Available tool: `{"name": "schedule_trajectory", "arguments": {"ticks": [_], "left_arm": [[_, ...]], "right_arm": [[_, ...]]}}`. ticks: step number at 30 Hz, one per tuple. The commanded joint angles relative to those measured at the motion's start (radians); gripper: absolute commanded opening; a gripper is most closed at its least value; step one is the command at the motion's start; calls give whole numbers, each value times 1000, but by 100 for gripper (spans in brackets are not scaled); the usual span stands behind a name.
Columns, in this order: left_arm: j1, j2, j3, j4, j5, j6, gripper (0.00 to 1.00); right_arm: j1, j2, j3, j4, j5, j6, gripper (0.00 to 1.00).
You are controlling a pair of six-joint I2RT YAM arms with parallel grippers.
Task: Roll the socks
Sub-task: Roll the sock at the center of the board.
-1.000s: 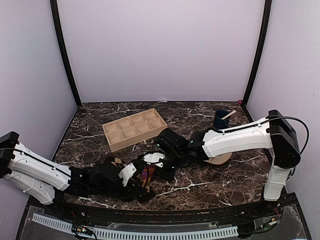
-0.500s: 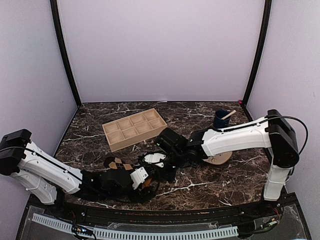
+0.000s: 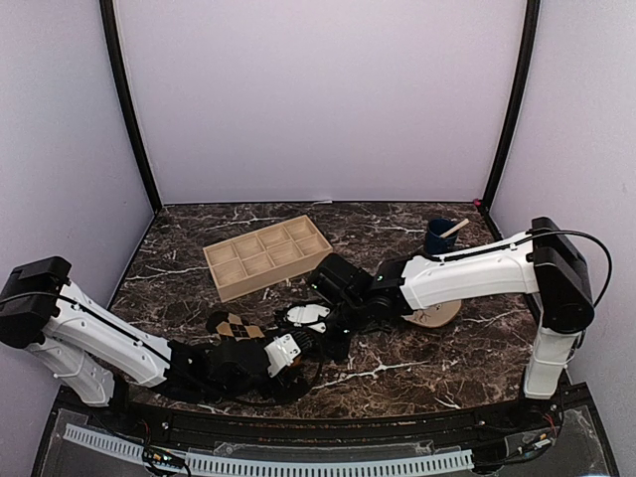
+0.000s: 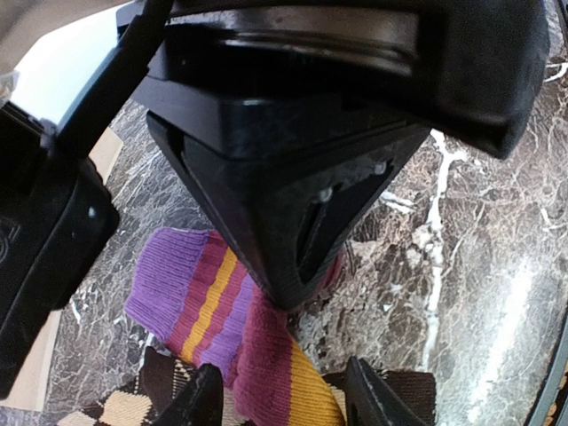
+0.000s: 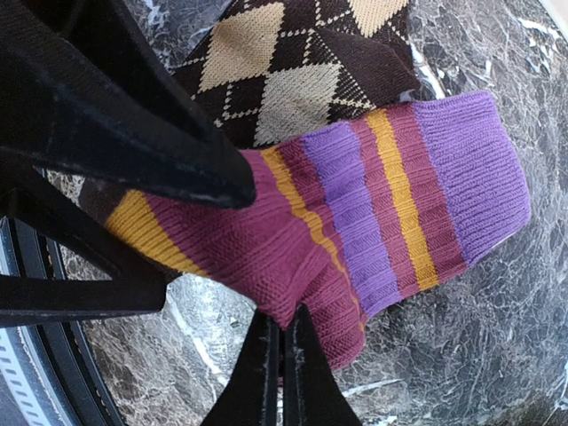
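The maroon sock with orange and purple stripes [image 5: 355, 231] lies across the dark brown argyle sock [image 5: 284, 71] on the marble table. My right gripper [image 5: 282, 315] is shut, pinching a raised fold of the striped sock's maroon edge. In the left wrist view the striped sock [image 4: 204, 293] runs down between the two fingers of my left gripper [image 4: 284, 373]. That gripper is open and straddles the sock's orange-banded part, just under the right gripper's black tip [image 4: 284, 297]. From above, both grippers meet at the table's front centre, left gripper [image 3: 295, 360] and right gripper [image 3: 320, 338], and only the argyle sock [image 3: 234, 326] shows.
A wooden compartment tray [image 3: 266, 254] sits behind the socks. A dark blue cup [image 3: 440, 237] with a stick stands at the back right. A round wooden disc [image 3: 437, 316] lies under the right arm. The table's front edge is just in front of the left gripper.
My left arm has reached to the right until its gripper is under the right gripper, uncovering the argyle sock on the left. Its jaws have narrowed a little. The right gripper has kept its pinch.
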Motion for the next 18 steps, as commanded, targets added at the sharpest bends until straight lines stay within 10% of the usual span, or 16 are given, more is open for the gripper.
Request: {"name": "schedule_trajectory", "arguments": {"ticks": [1,18], "left_arm": [[-6,-4,25,-31,-22,9,46],[-9,-8,49,-108,14,-17,17]], "right_arm": [[-9,9,24,-9,-10,4,0],[-13,5,22,-14,-13,4,0]]}}
